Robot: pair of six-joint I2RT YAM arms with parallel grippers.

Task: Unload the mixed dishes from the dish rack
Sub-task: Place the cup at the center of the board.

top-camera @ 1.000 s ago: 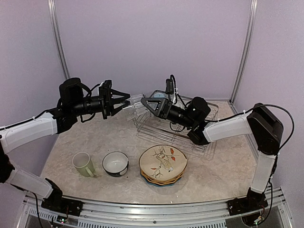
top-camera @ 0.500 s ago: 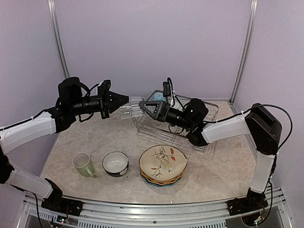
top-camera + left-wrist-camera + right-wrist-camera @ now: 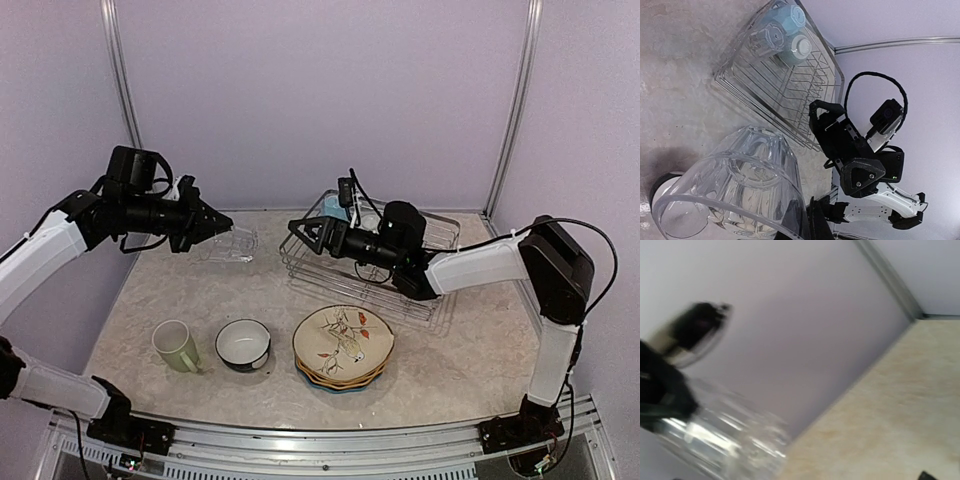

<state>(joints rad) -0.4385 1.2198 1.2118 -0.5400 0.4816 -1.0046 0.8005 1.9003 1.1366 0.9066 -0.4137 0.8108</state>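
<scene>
My left gripper [image 3: 218, 237] is shut on a clear glass [image 3: 234, 244] and holds it tilted above the table, left of the dish rack [image 3: 420, 300]. In the left wrist view the glass [image 3: 730, 192] fills the lower left, with one finger [image 3: 816, 226] on its rim. My right gripper [image 3: 306, 233] is open and empty over the rack's left end; it also shows in the left wrist view [image 3: 837, 142]. The rack [image 3: 755, 95] holds a light blue mug [image 3: 785, 17] and another clear glass [image 3: 764, 37]. The blurred right wrist view shows the held glass [image 3: 715, 440].
On the table in front stand a pale green mug [image 3: 175, 345], a small dark-outside bowl [image 3: 243, 343] and a stack of scalloped plates [image 3: 343, 345] with the bird-print plate on top. Walls stand close behind and at both sides.
My left gripper closed on the glass at the right gripper, then moved left and down with it. The right gripper let go and stays open by the rack.
</scene>
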